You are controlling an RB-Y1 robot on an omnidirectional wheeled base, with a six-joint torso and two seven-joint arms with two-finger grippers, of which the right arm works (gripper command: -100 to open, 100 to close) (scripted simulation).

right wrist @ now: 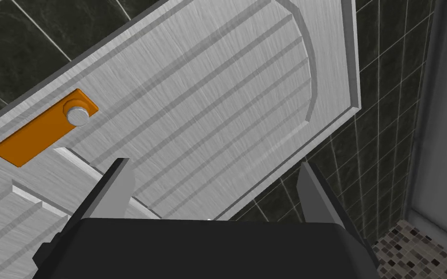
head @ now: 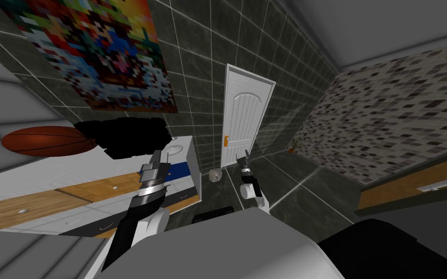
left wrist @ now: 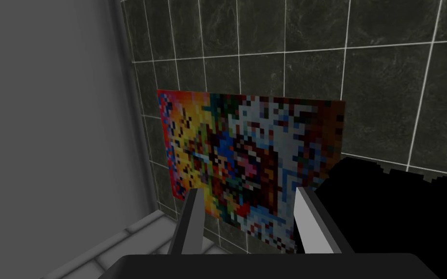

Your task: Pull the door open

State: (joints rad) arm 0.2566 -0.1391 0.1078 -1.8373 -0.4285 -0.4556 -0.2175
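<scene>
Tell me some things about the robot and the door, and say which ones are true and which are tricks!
1. The door is white. True.
2. The right gripper is squeezing the knob. False: it is open, and the knob is apart from it, off to one side.
3. The plate behind the knob is orange. True.
4. The left gripper is shut on the ball. False: it is open and faces a colourful picture; the ball is apart from it.
</scene>
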